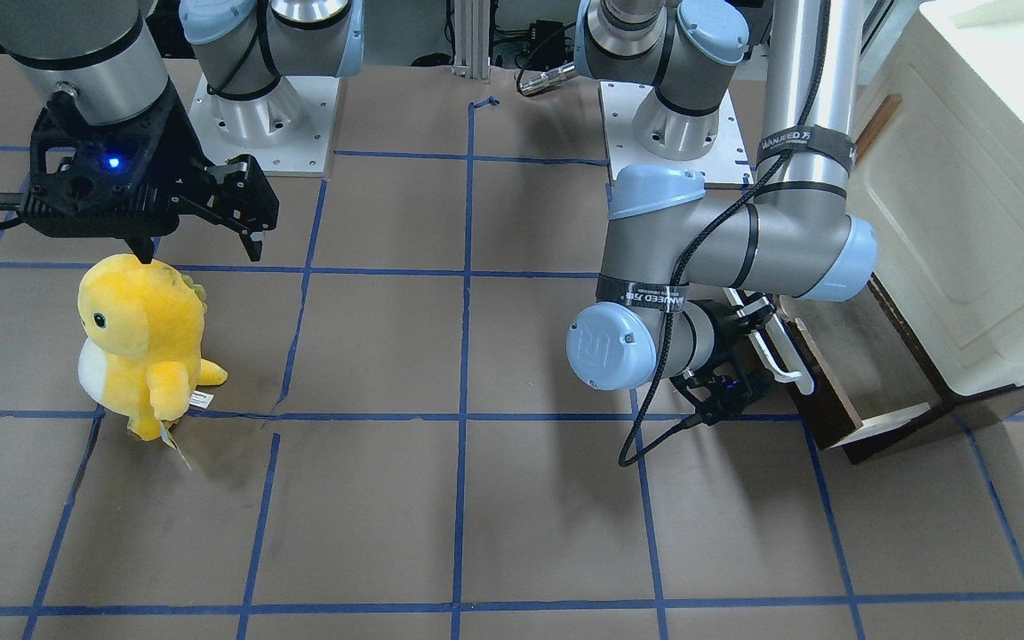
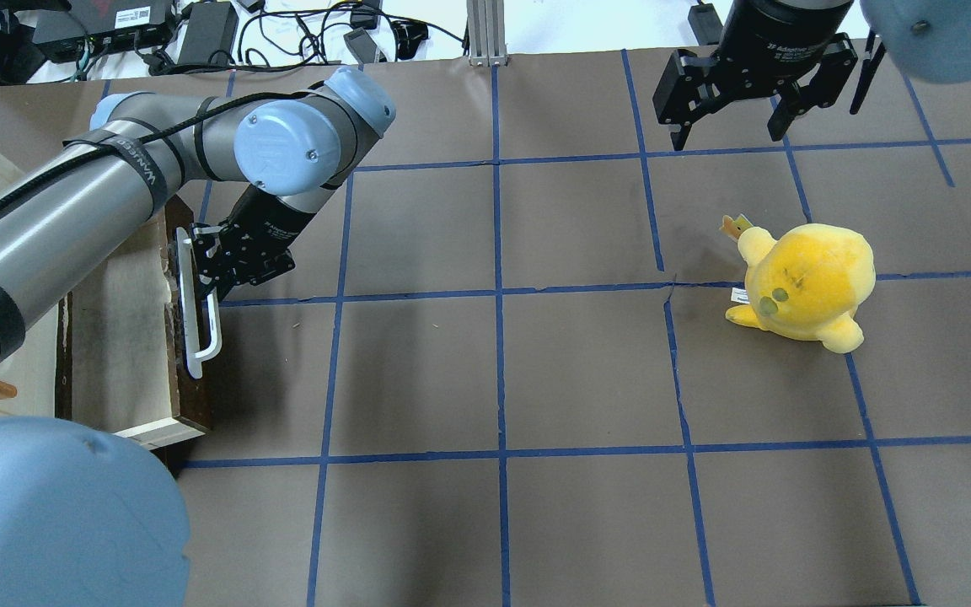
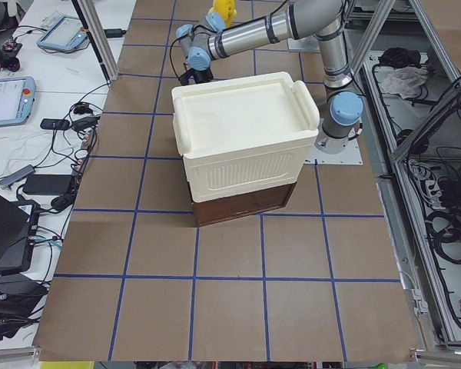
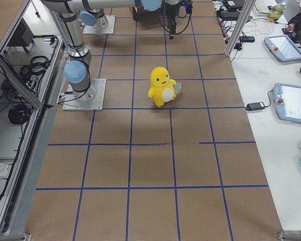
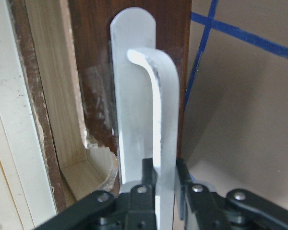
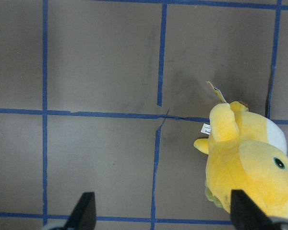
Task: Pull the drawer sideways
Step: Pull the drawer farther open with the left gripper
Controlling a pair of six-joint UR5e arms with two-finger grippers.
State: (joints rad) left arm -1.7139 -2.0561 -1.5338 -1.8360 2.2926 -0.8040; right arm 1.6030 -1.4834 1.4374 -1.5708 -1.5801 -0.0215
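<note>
Drawer [image 2: 125, 337] partly out at left edge of overhead view, below cream cabinet [image 1: 965, 222]. Left gripper [image 5: 159, 189] fingers clamped on white handle [image 2: 199, 333]; right gripper [image 2: 727, 135] fingers apart, upper right. Pull seemingly under way; next, left gripper opens to release handle.

We find every view bright and evenly lit from above. Soft shadows lie on the brown table [image 1: 388, 516] beside the yellow plush toy [image 1: 134, 347] and under the left arm [image 1: 725, 240]. In the left wrist view the white bar handle [image 5: 163, 120] glares mildly, and the left gripper [image 5: 162, 172] closed on it is blurred. In the overhead view a blue joint cap [image 2: 56, 514] looms out of focus.
</note>
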